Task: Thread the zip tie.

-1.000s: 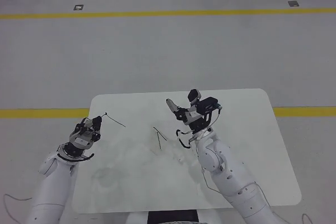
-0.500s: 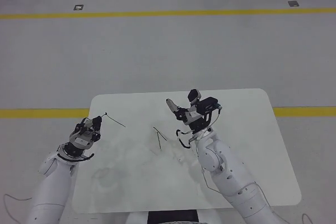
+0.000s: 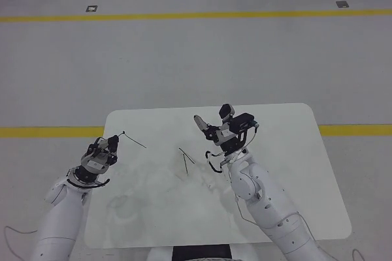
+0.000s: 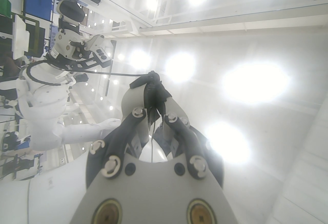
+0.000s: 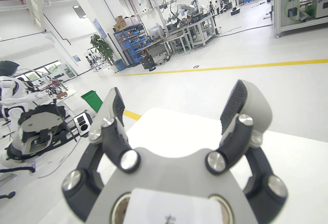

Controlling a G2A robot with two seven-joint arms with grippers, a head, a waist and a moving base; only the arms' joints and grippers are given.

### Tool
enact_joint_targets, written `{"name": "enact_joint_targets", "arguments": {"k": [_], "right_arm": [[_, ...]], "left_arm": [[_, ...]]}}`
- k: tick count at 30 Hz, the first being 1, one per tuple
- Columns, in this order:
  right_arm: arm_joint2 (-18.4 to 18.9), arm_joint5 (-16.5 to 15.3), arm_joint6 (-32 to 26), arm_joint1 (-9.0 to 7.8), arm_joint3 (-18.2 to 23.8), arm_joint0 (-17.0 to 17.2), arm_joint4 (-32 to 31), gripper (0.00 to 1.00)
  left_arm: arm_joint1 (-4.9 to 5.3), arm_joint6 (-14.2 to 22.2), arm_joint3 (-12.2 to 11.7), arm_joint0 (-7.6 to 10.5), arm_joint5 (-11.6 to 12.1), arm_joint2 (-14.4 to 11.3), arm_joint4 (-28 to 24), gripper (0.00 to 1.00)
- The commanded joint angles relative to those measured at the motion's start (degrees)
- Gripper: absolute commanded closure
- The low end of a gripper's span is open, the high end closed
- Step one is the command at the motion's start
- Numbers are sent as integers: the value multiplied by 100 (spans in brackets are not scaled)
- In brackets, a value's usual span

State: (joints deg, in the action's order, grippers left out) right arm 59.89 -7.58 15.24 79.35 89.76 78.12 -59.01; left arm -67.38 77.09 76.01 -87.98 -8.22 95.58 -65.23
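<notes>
At the table's left edge my left gripper is shut on a thin black zip tie, which juts out over the white table. In the left wrist view the zip tie runs sideways from the pinched fingertips of the left gripper. My right gripper hangs above the table's middle, open and holding nothing. Seen from the right wrist, the right gripper has its ribbed pads wide apart, and the left gripper with its zip tie stands farther off.
Two loose black zip ties lie crossed on the table between the arms. The near and right parts of the tabletop are bare. A yellow floor line runs beyond the table.
</notes>
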Motion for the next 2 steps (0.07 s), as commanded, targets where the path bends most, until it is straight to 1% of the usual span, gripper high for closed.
{"name": "enact_joint_targets", "arguments": {"k": [1, 2], "right_arm": [[0, 0, 0, 0, 0, 0, 0, 0], [0, 0, 0, 0, 0, 0, 0, 0]], "left_arm": [[0, 0, 0, 0, 0, 0, 0, 100], [0, 0, 0, 0, 0, 0, 0, 100]]}}
